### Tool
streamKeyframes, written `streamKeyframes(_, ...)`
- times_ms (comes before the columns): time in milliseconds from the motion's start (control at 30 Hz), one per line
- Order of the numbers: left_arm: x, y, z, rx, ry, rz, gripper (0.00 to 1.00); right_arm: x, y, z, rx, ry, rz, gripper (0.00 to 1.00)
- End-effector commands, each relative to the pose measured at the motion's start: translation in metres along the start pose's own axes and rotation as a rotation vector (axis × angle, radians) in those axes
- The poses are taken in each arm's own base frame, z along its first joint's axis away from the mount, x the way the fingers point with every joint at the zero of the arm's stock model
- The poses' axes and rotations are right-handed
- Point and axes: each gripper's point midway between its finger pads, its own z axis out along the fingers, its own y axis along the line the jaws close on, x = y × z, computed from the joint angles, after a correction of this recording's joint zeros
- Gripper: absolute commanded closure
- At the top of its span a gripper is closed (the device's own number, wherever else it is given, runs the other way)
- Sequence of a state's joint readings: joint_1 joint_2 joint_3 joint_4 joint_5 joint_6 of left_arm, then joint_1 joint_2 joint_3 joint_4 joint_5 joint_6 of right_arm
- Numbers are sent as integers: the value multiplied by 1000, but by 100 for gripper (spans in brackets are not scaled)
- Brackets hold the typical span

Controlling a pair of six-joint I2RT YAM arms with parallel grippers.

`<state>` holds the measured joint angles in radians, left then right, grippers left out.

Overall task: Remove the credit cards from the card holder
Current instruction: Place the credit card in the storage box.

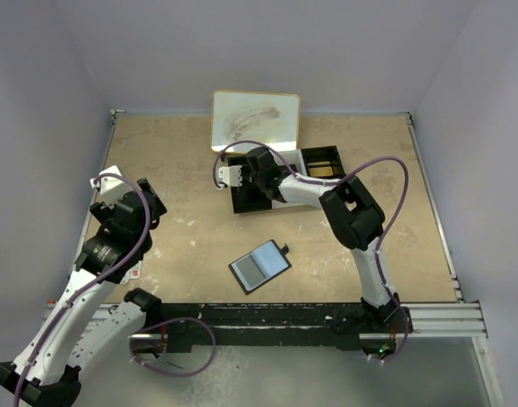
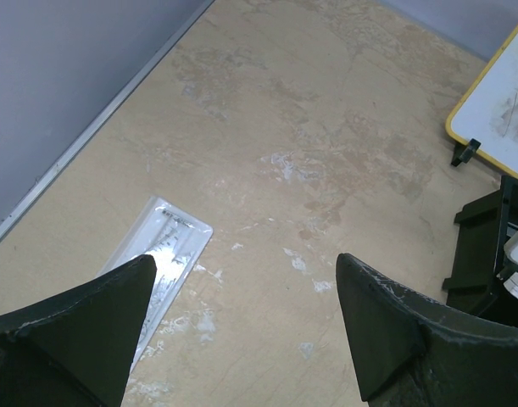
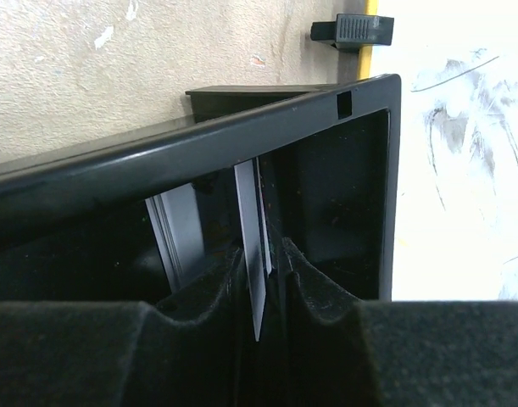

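Note:
The card holder [image 1: 260, 265] lies open on the table in front of the arms, its shiny grey-blue inside up and its snap tab to the right. No gripper is near it. My right gripper [image 1: 248, 188] reaches into the left compartment of the black tray [image 1: 322, 161]. In the right wrist view its jaws [image 3: 263, 251] stand slightly apart. A credit card [image 3: 252, 220] stands edge-on between them against the left pad, with a dark gap on the right. Another card [image 3: 182, 229] leans inside the tray. My left gripper [image 2: 244, 263] hangs open over bare table at the left.
A yellow-framed whiteboard [image 1: 254, 119] lies behind the tray, with a black clip [image 3: 352, 30] on its edge. A clear plastic piece [image 2: 165, 246] lies on the table under the left gripper. Walls close the table on three sides.

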<state>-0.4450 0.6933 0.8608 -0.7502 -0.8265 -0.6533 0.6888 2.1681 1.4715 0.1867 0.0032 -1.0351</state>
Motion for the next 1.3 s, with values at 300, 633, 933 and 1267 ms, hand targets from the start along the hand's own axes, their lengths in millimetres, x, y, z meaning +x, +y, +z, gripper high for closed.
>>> streamKeyframes(300,-2,1,2,-12,-10,-10,16,-24,-22,-31,-3,-77,19,55)
streamKeyframes(633,-1,-1,3,-10,-1,0,16,-23,-15,-28,-28,-77,40,51)
streamKeyframes(933,-1,-2,2,-5,-1,-1,16,-53,-56,-57,92,-175,443,64)
streamKeyframes(1267,-3,-1,1,-1,-7,-9,16,-50,-8,-67,-9,-34,1150,75)
